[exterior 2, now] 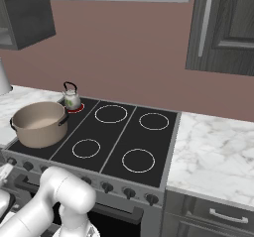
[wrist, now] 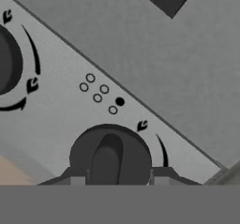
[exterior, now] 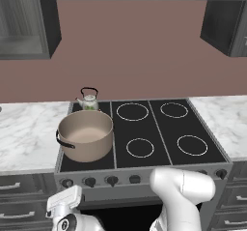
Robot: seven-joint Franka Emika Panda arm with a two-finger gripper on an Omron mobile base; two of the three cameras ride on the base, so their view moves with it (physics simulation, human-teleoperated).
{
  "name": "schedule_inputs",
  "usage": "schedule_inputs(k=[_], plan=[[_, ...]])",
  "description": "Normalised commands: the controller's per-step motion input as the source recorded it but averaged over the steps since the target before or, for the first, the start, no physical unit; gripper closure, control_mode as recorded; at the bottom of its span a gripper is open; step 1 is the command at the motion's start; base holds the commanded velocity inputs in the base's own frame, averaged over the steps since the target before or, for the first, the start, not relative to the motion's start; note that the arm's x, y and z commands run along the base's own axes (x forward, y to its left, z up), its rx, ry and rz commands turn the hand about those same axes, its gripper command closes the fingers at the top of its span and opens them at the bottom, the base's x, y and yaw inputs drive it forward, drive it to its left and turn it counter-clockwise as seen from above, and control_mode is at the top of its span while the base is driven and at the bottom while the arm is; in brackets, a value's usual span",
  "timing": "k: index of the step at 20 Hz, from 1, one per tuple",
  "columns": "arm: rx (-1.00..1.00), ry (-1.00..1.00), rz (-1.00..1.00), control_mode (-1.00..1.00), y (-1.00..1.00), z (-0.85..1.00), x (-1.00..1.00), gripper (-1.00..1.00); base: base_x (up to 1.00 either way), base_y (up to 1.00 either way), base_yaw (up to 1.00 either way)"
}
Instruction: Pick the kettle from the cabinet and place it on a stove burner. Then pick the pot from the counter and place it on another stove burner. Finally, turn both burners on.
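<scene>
2 vessels already sit on the cooktop (exterior: pixel 144 128): the pot (exterior: pixel 86 135) at the left front of the black glass in the left base view, and the kettle (exterior: pixel 89 99) just behind it at the left rear. In the right base view a red glow (exterior 2: pixel 76 109) shows at the kettle's (exterior 2: pixel 71 98) base, so I judge 1 burner is lit and the pot's (exterior 2: pixel 39 123) burner is the 1 left to switch on.

The move turns on a knob (wrist: pixel 110 158) at the bottom centre of the hand view. It lies straight ahead of the gripper (wrist: pixel 119 178), whose 2 finger tips (wrist: pixel 78 179) rise at either side of the knob's round body. The knob's raised ridge runs nearly up and down in that picture, leaning a little to the right at its top, so its long axis points away between the tips rather than across them. A second knob (wrist: pixel 6 61) sits at the left edge, well apart, and a cluster of small dots (wrist: pixel 99 93) lies between the 2.

The gripper is part open, its tips bracketing the knob closely; whether they press on it I cannot tell, as the contact is hidden at the picture's bottom edge. It holds nothing else. In the left base view the hand (exterior: pixel 65 203) hangs low at the lower left, below the row of knobs (exterior: pixel 112 180).
</scene>
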Motion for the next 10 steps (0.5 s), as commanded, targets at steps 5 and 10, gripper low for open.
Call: schedule_inputs(k=[5, 10], plan=[[-0.20, 0.00, -0.01, -1.00, 0.00, 0.00, 0.00, 1.00, 0.00, 0.00, 0.00], [-0.18, 0.00, 0.00, -1.00, 0.00, 0.00, 0.00, 1.00, 0.00, 0.00, 0.00]])
